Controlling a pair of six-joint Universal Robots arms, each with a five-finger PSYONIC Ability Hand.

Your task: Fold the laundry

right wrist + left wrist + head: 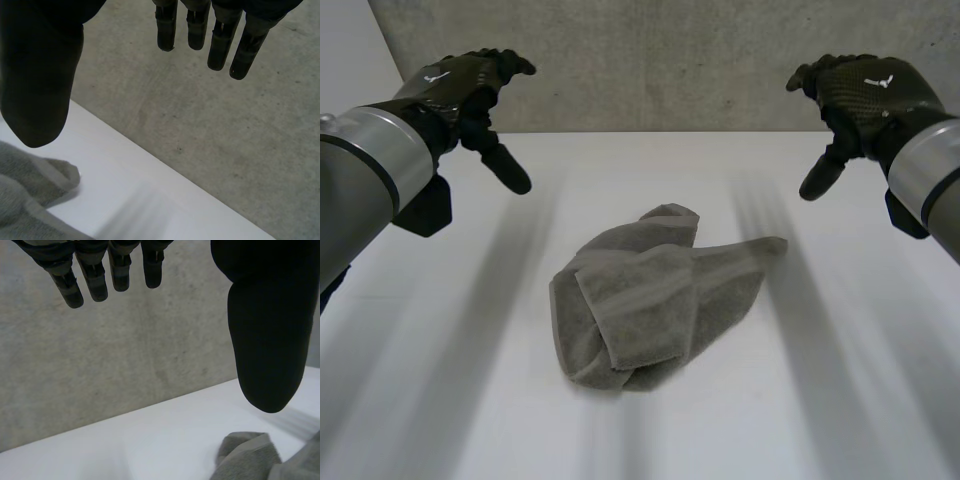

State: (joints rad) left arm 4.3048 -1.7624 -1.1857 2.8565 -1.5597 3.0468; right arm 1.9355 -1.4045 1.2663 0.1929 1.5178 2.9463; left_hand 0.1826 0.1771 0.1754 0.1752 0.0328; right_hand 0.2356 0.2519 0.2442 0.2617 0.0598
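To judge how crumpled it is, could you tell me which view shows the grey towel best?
The head view: the whole grey towel lies crumpled on the table. The wrist views each catch just a corner of it.

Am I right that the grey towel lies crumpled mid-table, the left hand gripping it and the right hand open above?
Not quite: the left hand is open too, raised clear of the towel, as the head view shows; the rest holds.

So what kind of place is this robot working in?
Probably a lab or test bench, not a home: a plain white table, a raw concrete wall, and one crumpled grey towel.
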